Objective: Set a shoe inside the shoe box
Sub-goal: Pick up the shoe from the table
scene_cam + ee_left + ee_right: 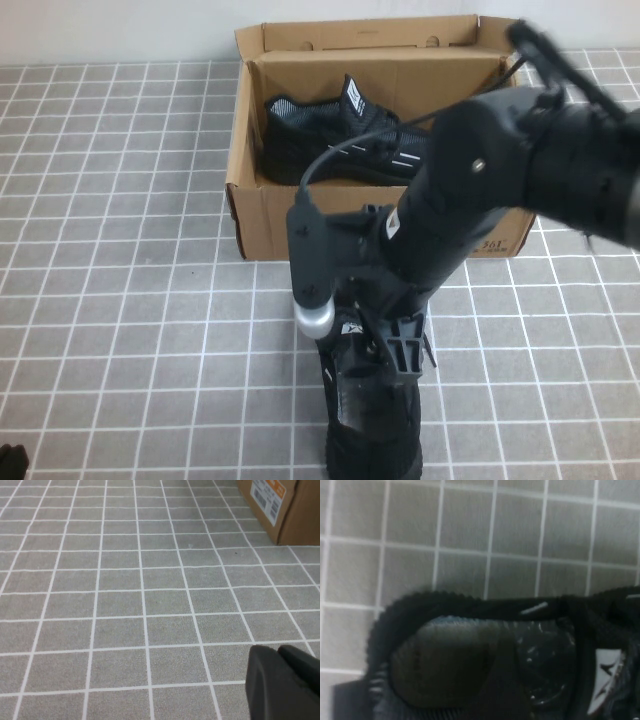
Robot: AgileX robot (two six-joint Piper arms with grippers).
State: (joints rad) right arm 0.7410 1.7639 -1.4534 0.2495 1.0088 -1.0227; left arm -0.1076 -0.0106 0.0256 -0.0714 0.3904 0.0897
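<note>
My right gripper (385,345) hangs low over the black knit sneaker (375,420) that lies on the grey tiled floor (130,300) just in front of the brown corrugated cardboard shoe box (270,215), and my own forearm covers most of what matters there: from above I see only a black bracket and the camera housing pressed close to the shoe's collar, so I cannot tell how far my fingers are spread or whether they have hold of anything. My right wrist camera looks straight down into the shoe's opening (470,655), showing the ribbed knit rim, a dim insole and a sliver of the white tongue label (607,680), but none of my fingertips show. The heel end of this shoe is at the lower edge of the high view. Inside the box a second, matching black sneaker (340,140) lies on its side, its front part hidden behind my arm; the lid flap stands up at the back. My left gripper (282,682) sits well apart from the box, down near the floor, showing only as a dark blurred lump at the corner of its own wrist view, and its fingers are shut on nothing.
</note>
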